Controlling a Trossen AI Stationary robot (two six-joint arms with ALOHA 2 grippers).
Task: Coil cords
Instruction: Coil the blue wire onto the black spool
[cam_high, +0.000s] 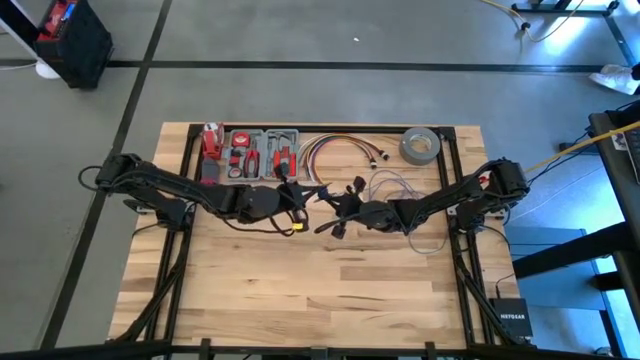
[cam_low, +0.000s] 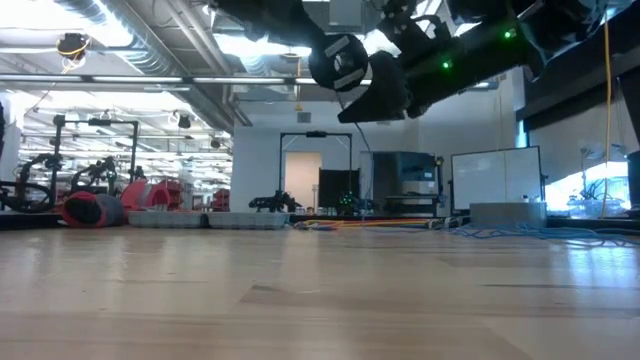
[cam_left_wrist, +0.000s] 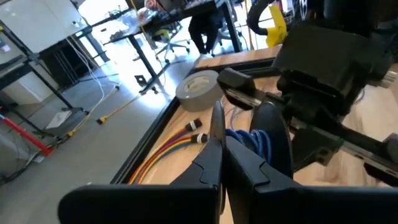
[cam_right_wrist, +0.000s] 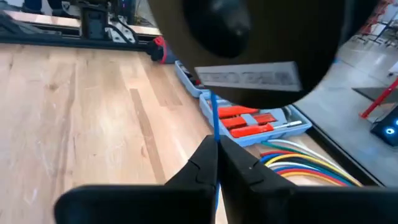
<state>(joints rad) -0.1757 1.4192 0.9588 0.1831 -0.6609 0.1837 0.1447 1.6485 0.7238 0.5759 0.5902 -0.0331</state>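
I am working both arms over the middle of the table (cam_high: 300, 300), grippers meeting above the boards. Starting at the left, the tool tray (cam_high: 255, 152) is lying at the far edge, with the red, yellow and white cables (cam_high: 345, 150) beside it and the tape roll (cam_high: 420, 146) further right. My left gripper (cam_high: 318, 192) is hanging just left of centre, fingers (cam_left_wrist: 217, 155) pressed together; whether they are pinching anything I cannot tell, though a bunch of blue wire (cam_left_wrist: 255, 142) is coiled on them. My right gripper (cam_high: 340, 207) is facing it almost tip to tip, fingers (cam_right_wrist: 205, 163) closed on the wire (cam_right_wrist: 214, 121), which is running up from between them. The rest of the wire (cam_high: 395, 185) is lying in loose loops on the boards behind the right gripper, towards the tape roll. The black cord I cannot pick out. I judge I am winding the wire, with most of it uncoiled; the next move is calling for another turn laid on without the strand slipping or snagging.
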